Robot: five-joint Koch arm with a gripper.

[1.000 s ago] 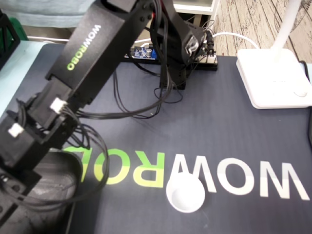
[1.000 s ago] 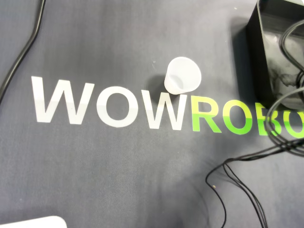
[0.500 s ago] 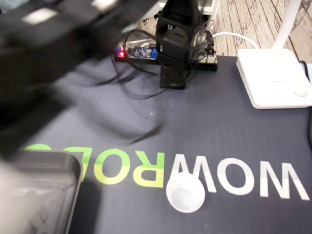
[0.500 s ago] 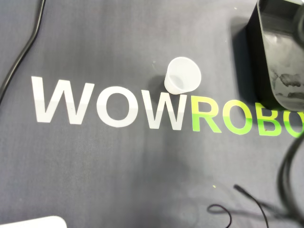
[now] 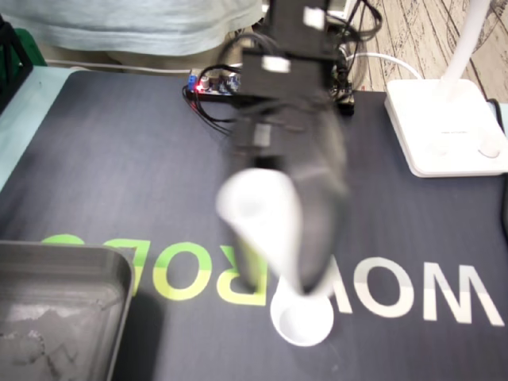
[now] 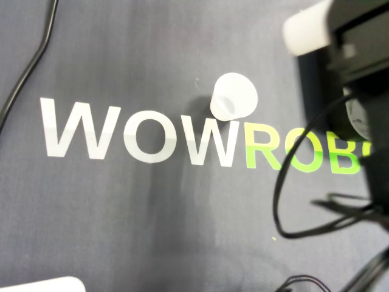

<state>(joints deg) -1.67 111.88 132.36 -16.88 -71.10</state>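
Observation:
A small white cup (image 5: 302, 321) stands upright on the dark mat at the "W" of the lettering; the overhead view shows this cup (image 6: 234, 97) untouched. My gripper (image 5: 302, 286) hangs blurred just above and behind the cup in the fixed view. It holds another white cup. In the overhead view the held cup (image 6: 307, 30) enters at the upper right, to the right of the standing cup. Motion blur hides the finger tips.
A dark grey tray (image 5: 71, 258) sits at the mat's lower left corner. A white lamp base (image 5: 444, 127) stands at the back right, and a circuit board (image 5: 214, 83) with wires lies by the arm's base. Black cables (image 6: 279, 194) loop over the mat.
The arm has swung from over the tray at the left to the middle of the mat, and the gripper now hangs over the cup. The standing cup has not moved.

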